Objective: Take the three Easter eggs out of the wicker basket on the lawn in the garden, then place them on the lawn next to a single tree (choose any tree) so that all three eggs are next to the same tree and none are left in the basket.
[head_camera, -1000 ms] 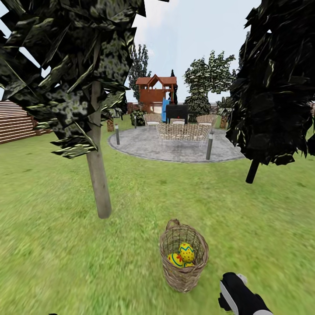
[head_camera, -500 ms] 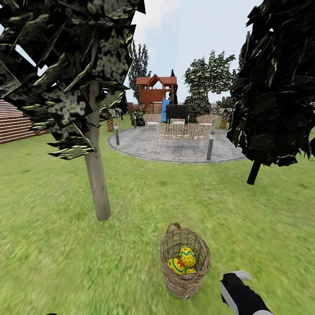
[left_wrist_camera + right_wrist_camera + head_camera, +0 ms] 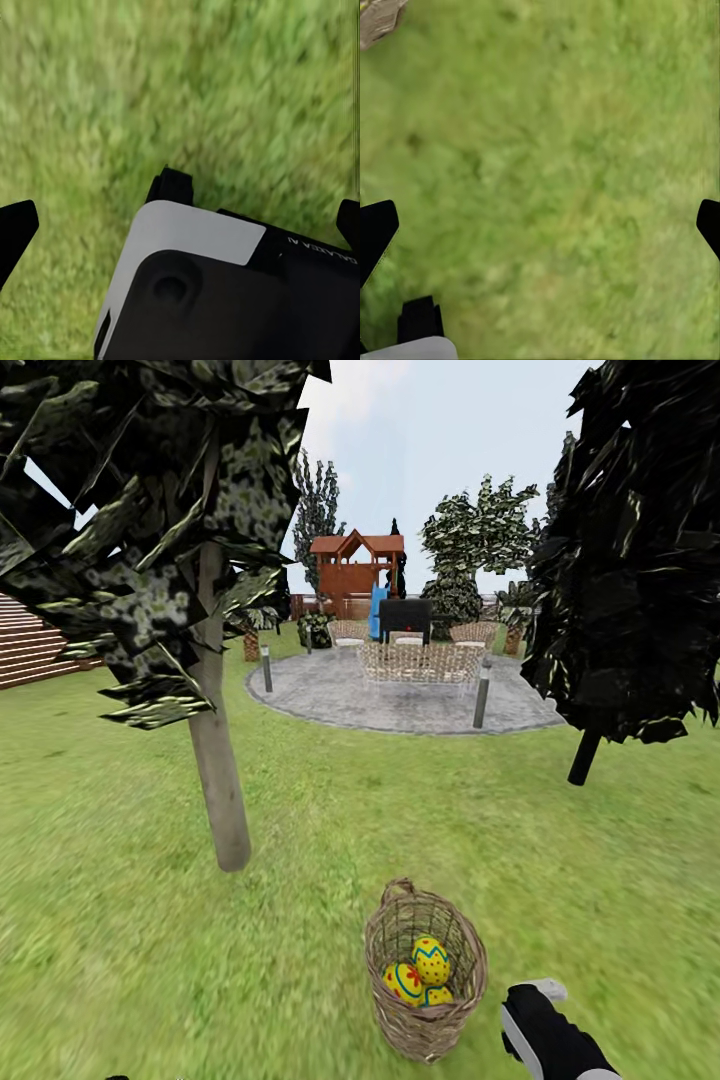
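Note:
The brown wicker basket stands upright on the lawn, close in front of me. Three yellow Easter eggs with blue zigzags lie inside it: one on top, one lower left, and one partly hidden beneath. A tree with a pale trunk rises from the grass beyond the basket to the left. My right arm shows just right of the basket. The right gripper hangs open over grass, with the basket's rim at one corner of its view. The left gripper is open above grass.
A dark-leaved tree with a thin trunk stands to the right. Further back lie a grey round patio with woven chairs and short posts, a wooden playset, and a slatted fence at the left.
The whole head view has shifted a little, so the basket and trunk sit slightly lower in the picture. The eggs, basket and grippers keep their places relative to each other.

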